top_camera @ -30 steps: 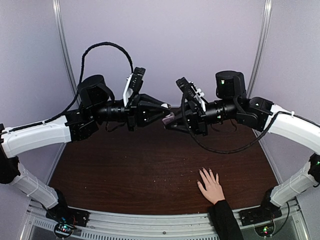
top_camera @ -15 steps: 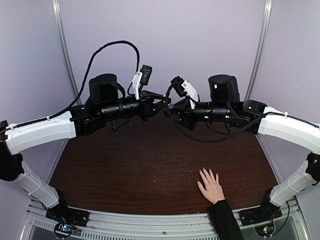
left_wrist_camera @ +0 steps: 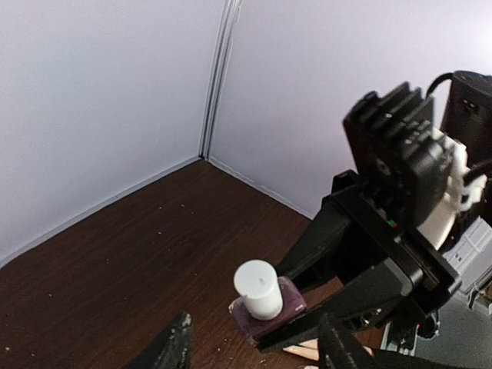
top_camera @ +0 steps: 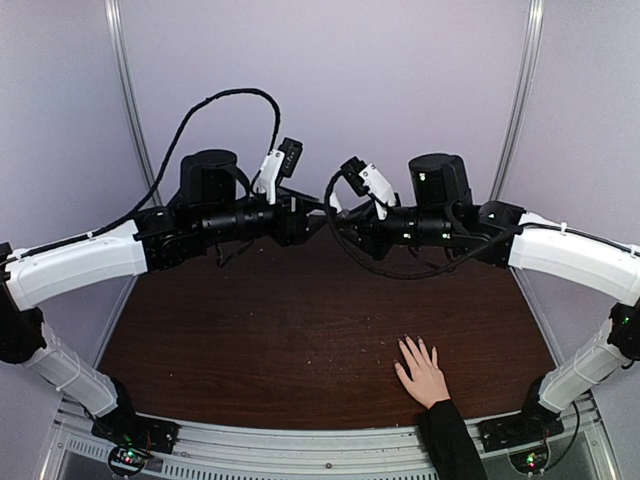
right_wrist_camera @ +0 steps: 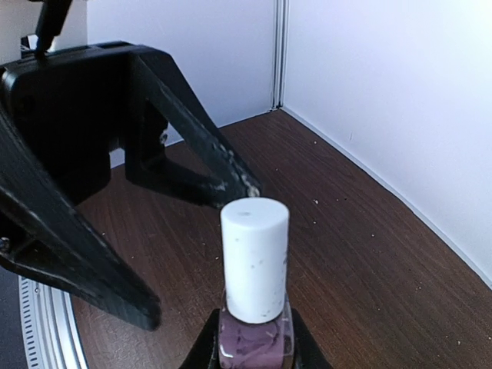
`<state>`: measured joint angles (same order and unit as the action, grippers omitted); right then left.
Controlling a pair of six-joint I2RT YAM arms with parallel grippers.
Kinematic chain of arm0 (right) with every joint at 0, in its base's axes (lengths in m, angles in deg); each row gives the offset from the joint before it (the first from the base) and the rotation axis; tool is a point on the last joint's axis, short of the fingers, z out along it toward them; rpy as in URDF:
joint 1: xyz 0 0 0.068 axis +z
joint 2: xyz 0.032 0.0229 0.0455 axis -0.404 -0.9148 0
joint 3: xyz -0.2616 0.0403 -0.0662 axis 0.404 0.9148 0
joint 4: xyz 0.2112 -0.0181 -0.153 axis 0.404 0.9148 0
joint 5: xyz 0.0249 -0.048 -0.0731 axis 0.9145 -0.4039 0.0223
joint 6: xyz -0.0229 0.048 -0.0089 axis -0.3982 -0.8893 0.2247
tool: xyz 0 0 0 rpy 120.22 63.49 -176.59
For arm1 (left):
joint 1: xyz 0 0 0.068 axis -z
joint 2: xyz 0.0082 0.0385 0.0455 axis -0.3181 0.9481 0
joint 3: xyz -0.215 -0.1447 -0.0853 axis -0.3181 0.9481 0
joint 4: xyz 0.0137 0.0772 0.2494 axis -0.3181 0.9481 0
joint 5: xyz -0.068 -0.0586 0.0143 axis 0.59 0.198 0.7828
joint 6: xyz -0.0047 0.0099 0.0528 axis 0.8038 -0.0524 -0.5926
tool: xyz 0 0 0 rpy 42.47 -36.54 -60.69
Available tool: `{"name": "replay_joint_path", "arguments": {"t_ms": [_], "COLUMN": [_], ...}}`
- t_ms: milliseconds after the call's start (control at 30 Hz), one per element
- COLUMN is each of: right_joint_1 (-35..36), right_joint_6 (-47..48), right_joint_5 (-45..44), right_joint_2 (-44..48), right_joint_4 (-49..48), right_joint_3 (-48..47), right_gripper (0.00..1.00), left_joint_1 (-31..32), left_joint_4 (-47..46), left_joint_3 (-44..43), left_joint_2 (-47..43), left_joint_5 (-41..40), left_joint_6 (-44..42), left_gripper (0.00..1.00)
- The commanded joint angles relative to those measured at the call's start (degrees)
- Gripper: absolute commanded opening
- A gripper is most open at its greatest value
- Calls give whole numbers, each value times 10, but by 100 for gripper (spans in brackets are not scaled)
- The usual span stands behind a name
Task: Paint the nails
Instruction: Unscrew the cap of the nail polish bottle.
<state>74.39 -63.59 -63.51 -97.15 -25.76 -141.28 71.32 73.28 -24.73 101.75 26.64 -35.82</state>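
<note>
High over the dark wooden table [top_camera: 250, 330], the left gripper [right_wrist_camera: 198, 247] is seen with its jaws apart, one finger on either side of the white cap [right_wrist_camera: 254, 257] but not touching it. The cap belongs to a purple nail polish bottle [left_wrist_camera: 265, 301], which is clamped at its glass body by the right gripper [right_wrist_camera: 255, 350]. Well apart, at the table's near right edge, a human hand [top_camera: 424, 373] in a black sleeve [top_camera: 452, 440] is laid flat with fingers spread. Its nails [top_camera: 421, 346] are too small to be made out. If the cap is pinched off-centre, the bottle could be twisted loose and dropped. If it is opened while tilted, polish could be spilled onto the wood below.
</note>
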Motion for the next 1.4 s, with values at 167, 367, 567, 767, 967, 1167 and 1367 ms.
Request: {"name": "replay_joint_path", "arguments": {"t_ms": [167, 367, 567, 767, 967, 1167, 1367], "right_joint_1": [-19, -20, -18, -15, -15, -15, -17], "right_joint_6": [15, 29, 25, 14, -1, -14, -18], "right_joint_5": [155, 356, 474, 497, 515, 523, 518], "right_joint_2": [35, 41, 26, 18, 10, 2, 2], "right_joint_4": [-8, -25, -29, -40, -55, -67, -71], "right_joint_3": [17, 17, 5, 1, -1, -4, -4], "right_gripper": [0, 0, 0, 0, 0, 0, 0], "left_joint_1": [-19, -21, -21, -20, -20, -19, -19], "left_joint_4": [12, -68, -115, -159, -184, -194, -178], "left_joint_3": [10, 40, 51, 59, 62, 57, 58], "left_joint_2": [-63, -80, -77, -59, -52, -41, -41], "left_joint_5": [143, 316, 383, 430, 438, 448, 438], "left_joint_6": [-71, -98, -109, -95, -83, -67, -66], "left_gripper": [68, 69, 66, 54, 45, 36, 23]}}
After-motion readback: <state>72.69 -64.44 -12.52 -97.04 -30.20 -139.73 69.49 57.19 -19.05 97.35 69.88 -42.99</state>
